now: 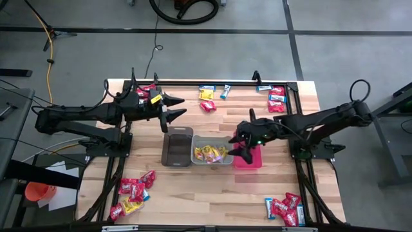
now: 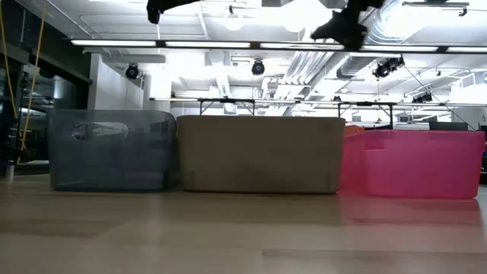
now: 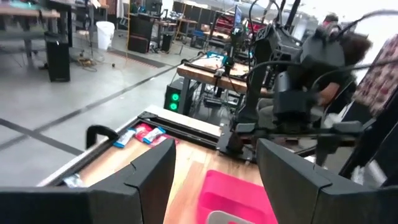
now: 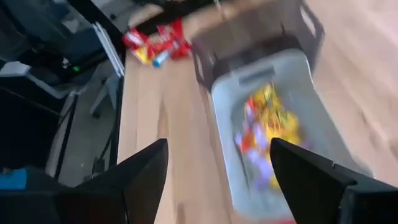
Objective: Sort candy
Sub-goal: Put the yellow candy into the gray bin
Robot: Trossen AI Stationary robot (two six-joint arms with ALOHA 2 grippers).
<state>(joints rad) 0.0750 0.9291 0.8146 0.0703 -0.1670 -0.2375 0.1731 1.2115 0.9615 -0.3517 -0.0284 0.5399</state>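
Left gripper [image 1: 182, 107] released, empty, poised past the brown bin [image 1: 177, 147] toward the table's far edge. Candy [image 1: 210, 153] heaped in the grey bin [image 1: 198, 142] at centre; further candy scattered in clusters near all four table [image 1: 212, 187] corners. Right gripper [image 1: 241, 149] released, empty, hovering at the grey bin's junction with the pink bin [image 1: 252, 159].

The left arm reached in from the left of the overhead frame, its gripper [image 1: 172, 107] at upper centre with both fingers pointing right and spread apart — nothing between them. The right arm stretched in from the right edge, bent at the elbow, its gripper [image 1: 241, 149] just right of centre — fingers [image 4: 140, 171] wide apart and empty in its wrist view.
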